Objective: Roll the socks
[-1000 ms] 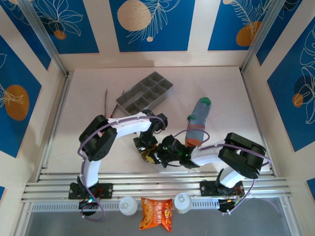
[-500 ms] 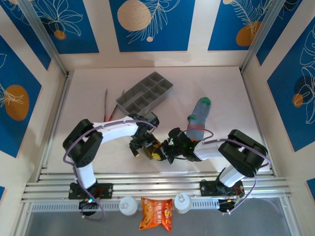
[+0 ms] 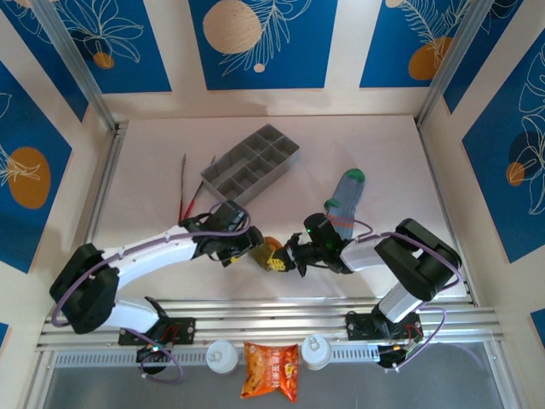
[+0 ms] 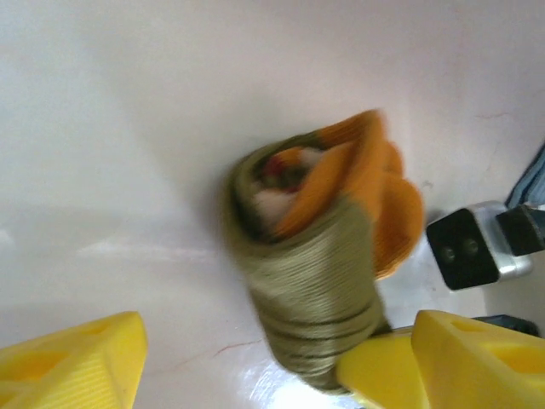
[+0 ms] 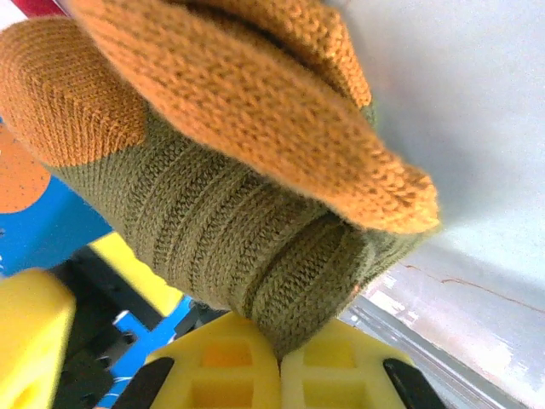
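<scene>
While the olive-brown sock (image 3: 271,254), already wound into a tight bundle, is pinched at one end by the closed right gripper (image 5: 279,354) at the front middle of the table (image 3: 383,153), the left gripper (image 3: 244,245) is held wide open beside it. The first roll is judged nearly done. Next, the bundle must be released and the grey-blue sock (image 3: 345,200), lying flat behind the right arm, taken up.

Olive sock (image 3: 271,254) – rolled, striped sock (image 3: 345,200) – flat

We've got a grey divider tray (image 3: 252,162) at the far side of the table (image 3: 145,179), thin red-tipped sticks (image 3: 182,194) just left of it, and a snack bag (image 3: 271,371) at the near edge.
</scene>
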Controlling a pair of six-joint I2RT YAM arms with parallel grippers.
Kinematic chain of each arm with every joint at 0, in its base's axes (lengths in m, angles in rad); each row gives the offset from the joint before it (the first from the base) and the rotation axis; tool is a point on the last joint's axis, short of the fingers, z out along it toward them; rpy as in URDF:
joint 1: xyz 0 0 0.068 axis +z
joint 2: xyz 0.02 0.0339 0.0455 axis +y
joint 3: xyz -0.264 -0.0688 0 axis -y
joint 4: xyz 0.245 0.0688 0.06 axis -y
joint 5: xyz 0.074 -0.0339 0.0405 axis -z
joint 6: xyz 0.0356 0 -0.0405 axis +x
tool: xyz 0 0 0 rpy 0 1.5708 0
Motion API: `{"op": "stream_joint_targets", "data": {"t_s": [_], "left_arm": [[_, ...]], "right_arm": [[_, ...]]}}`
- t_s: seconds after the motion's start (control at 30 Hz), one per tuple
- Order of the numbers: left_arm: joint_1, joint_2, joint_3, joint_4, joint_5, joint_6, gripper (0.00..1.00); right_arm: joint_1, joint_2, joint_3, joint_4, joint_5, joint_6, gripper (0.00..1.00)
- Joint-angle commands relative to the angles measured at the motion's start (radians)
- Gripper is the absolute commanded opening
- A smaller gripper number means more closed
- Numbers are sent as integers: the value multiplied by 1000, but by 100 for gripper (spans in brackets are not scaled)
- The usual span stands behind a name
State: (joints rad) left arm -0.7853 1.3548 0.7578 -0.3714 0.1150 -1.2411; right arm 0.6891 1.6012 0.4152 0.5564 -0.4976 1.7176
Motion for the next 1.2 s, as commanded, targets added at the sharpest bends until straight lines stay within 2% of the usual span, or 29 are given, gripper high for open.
{"op": "stream_joint_targets", "data": {"t_s": [0.0, 0.2, 0.47, 0.53, 0.6, 0.67, 0.77, 0.87, 0.93, 1.03, 1.1, 1.17], "left_arm": [[-6, -17, -67, 154, 3, -54, 76], [-23, 103, -57, 313, 9, -123, 73], [-85, 211, -85, 408, 6, -205, 55], [-98, 240, -69, 403, 0, -211, 47], [-107, 271, -45, 363, -5, -210, 24], [-108, 292, -11, 247, -13, -199, 0], [-106, 280, 36, 7, -56, -173, 0], [-89, 223, 13, -153, -89, -195, 0], [-81, 176, -5, -249, -121, -208, 0], [-82, 138, -20, -376, -156, -257, 0], [-85, 160, -5, -438, -151, -306, 0], [-92, 203, 25, -470, -150, -341, 0]], "right_arm": [[-36, 81, -51, -327, 50, 69, 0], [-46, 116, -61, -304, 28, 80, 0], [-69, 141, -75, -273, 23, 81, 0], [-77, 152, -72, -268, 16, 77, 0], [-84, 162, -73, -271, 12, 67, 0], [-96, 169, -68, -284, 11, 41, 0], [-122, 166, 11, -449, 17, -95, 0], [-126, 198, 224, -743, 50, -389, 2], [-102, 240, 386, -896, 75, -576, 11], [-60, 278, 541, -995, 59, -764, 27], [-30, 234, 571, -1010, 92, -847, 38], [-9, 169, 551, -982, 117, -888, 43]]}}
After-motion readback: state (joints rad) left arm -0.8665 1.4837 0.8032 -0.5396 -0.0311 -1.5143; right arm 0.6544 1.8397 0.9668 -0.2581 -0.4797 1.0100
